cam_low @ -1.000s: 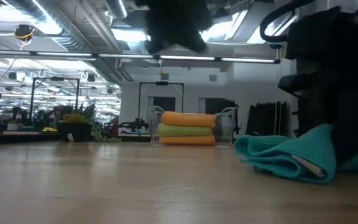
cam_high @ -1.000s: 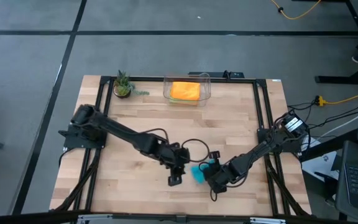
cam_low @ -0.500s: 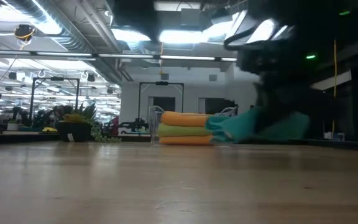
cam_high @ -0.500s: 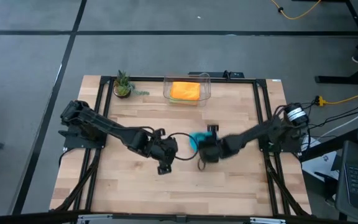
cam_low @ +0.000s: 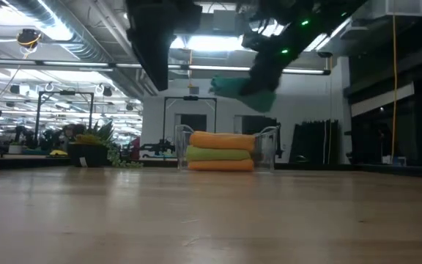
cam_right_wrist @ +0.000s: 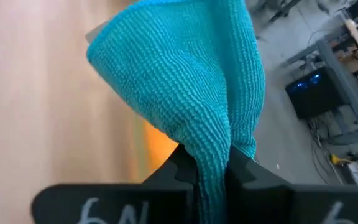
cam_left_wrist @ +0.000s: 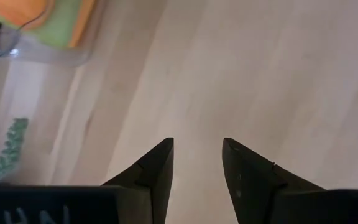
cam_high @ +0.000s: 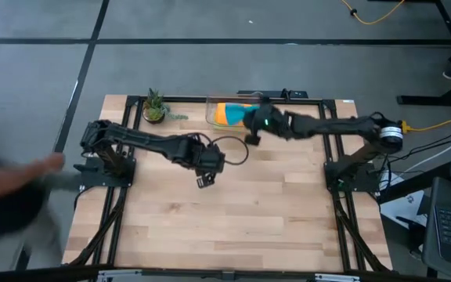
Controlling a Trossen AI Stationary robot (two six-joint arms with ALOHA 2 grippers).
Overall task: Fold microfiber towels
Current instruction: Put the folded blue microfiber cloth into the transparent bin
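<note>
My right gripper [cam_high: 254, 125] is shut on the folded teal towel [cam_right_wrist: 185, 81] and holds it in the air at the clear bin's [cam_high: 260, 104] right end. The teal towel also shows in the low view [cam_low: 229, 86], above the bin. In the bin an orange towel [cam_high: 230, 114] lies on top of a lime green towel [cam_low: 218, 154], which lies on a second orange towel [cam_low: 220, 166]. My left gripper [cam_high: 204, 178] is open and empty above the middle of the table; it also shows in the left wrist view [cam_left_wrist: 197, 149]. My right gripper pinches a bunched fold of the teal towel [cam_right_wrist: 212, 155] between its two fingers, several layers together. The towel is lifted clear of the table. The rest of it spreads out beyond the fingertips.
A small potted plant [cam_high: 155, 106] stands at the far left corner. A blurred person [cam_high: 10, 192] shows at the table's left side, beside the left arm's base. Bare wooden table [cam_high: 233, 227] lies on the near side of both grippers.
My right gripper has lifted the teal towel off the table near the near edge and carried it up and toward the far edge, to the bin. My left gripper has drawn back toward the far left. A person has come in at the left.
</note>
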